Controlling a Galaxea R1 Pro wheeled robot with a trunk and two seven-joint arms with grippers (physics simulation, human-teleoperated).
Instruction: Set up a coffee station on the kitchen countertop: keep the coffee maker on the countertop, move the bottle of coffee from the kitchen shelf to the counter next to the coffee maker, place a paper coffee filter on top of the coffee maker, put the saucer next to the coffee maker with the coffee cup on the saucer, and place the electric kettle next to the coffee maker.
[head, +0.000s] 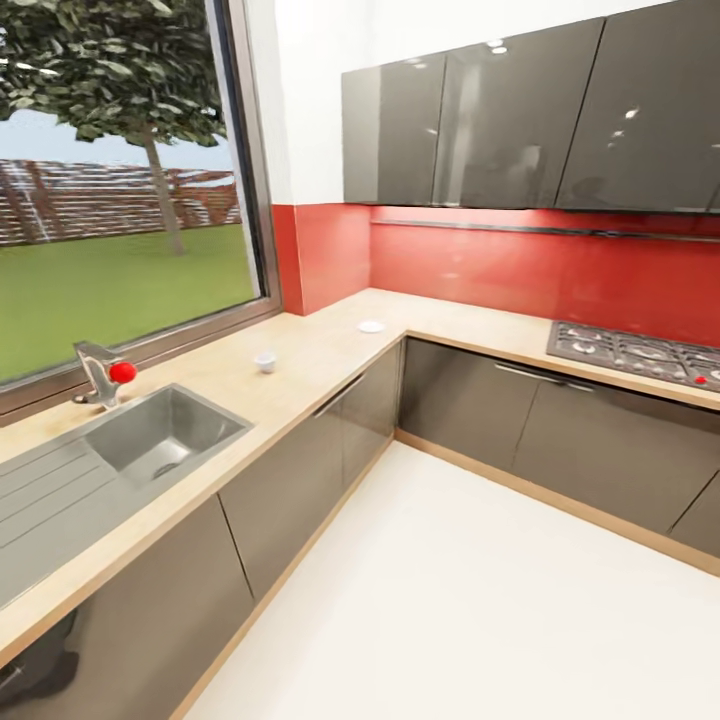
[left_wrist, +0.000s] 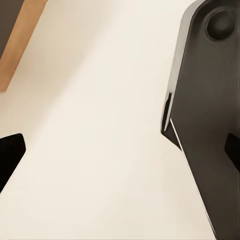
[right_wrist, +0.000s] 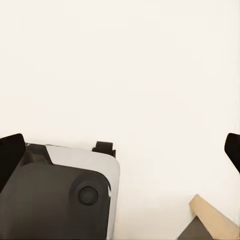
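The kitchen countertop (head: 310, 375) is light wood and runs under the window, then turns along the red wall. A small white coffee cup (head: 265, 360) stands on it right of the sink. The flat white saucer (head: 371, 326) lies farther along, near the corner, apart from the cup. My left gripper (left_wrist: 120, 152) is open over the pale floor, with nothing between its dark fingertips (left_wrist: 10, 157). My right gripper (right_wrist: 120, 150) is open over the floor too. The coffee maker, bottle of coffee, kitchen shelf, paper coffee filter and electric kettle are out of view.
A steel sink (head: 165, 435) with a drainboard and a red-knobbed tap (head: 105, 375) is set into the counter. A gas hob (head: 640, 355) sits at the right under glossy grey wall cabinets (head: 520, 115). Grey cabinet fronts line the white floor (head: 450, 600). The robot's dark base (right_wrist: 55, 200) shows in both wrist views.
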